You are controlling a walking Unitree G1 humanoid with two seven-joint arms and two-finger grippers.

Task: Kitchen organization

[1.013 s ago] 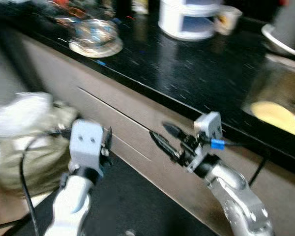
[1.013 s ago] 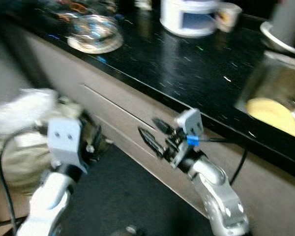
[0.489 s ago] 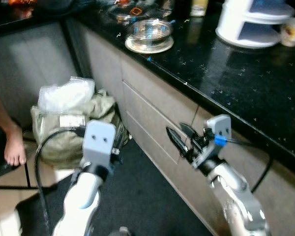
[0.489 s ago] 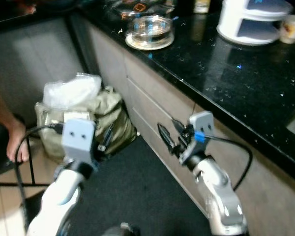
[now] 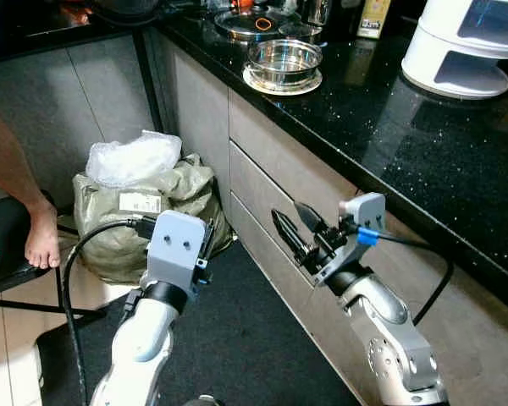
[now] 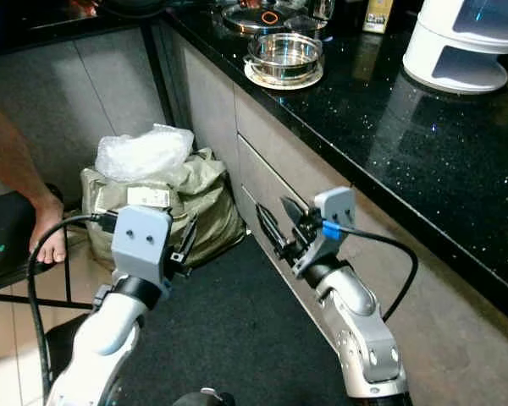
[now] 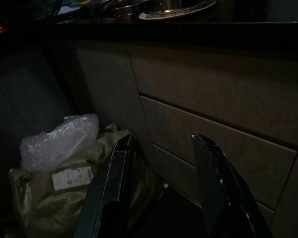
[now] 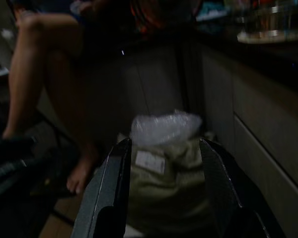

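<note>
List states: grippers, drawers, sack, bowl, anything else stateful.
Left gripper: fingers open, empty, aimed at the drawers.
Right gripper: fingers open, empty, beside the drawer fronts.
Drawers: shut.
Sack: on the floor, slumped against the cabinet, bubble wrap sticking out of the top.
Steel bowl: upright on a plate, contents not visible.
White rack: upright on the counter.
Person's foot: bare, resting on a black stool.

Bench (image 5: 389, 127): polished black stone, speckled, throwing back glossy reflections. Drawer fronts (image 5: 275, 182): matt grey-brown, smooth. Steel bowl (image 5: 284, 57): shiny metal, sitting on a pale plate. Sack (image 5: 144, 216): coarse olive woven cloth, paper label, crinkled clear plastic (image 5: 134, 156) lying on top. Floor mat (image 5: 229, 338): dull black.
</note>
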